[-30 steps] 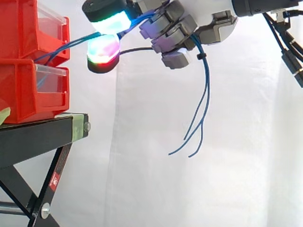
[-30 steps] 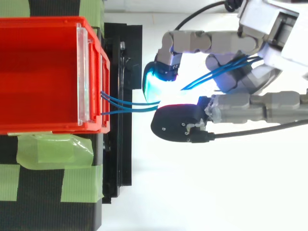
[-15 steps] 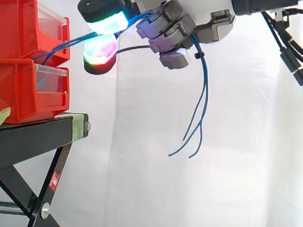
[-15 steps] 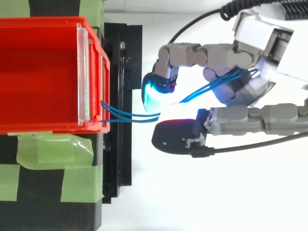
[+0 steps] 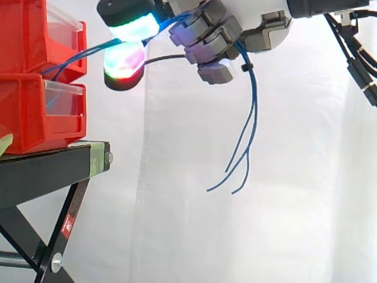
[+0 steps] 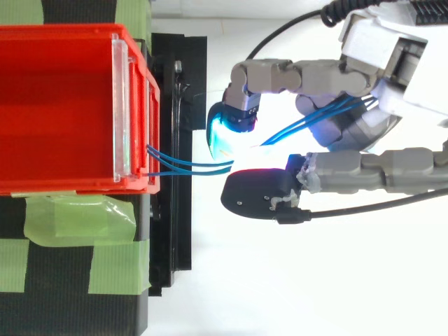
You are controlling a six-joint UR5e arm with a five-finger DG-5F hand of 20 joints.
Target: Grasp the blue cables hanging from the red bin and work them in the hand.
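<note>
At the side view's top centre, the hand [image 5: 213, 36] has its fingers curled round the cables [image 5: 255, 100]. These run from the bin [image 6: 63, 183] at left, and their loose ends dangle mid-frame.

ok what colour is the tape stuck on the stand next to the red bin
Light green: the tape shows clearest in the top view.

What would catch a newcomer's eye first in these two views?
The robot hand, high beside the stacked red bins, pinches the blue cables between glowing fingertips. From the bins the cables pass through the robot hand, and their loose ends dangle before the white curtain.
</note>
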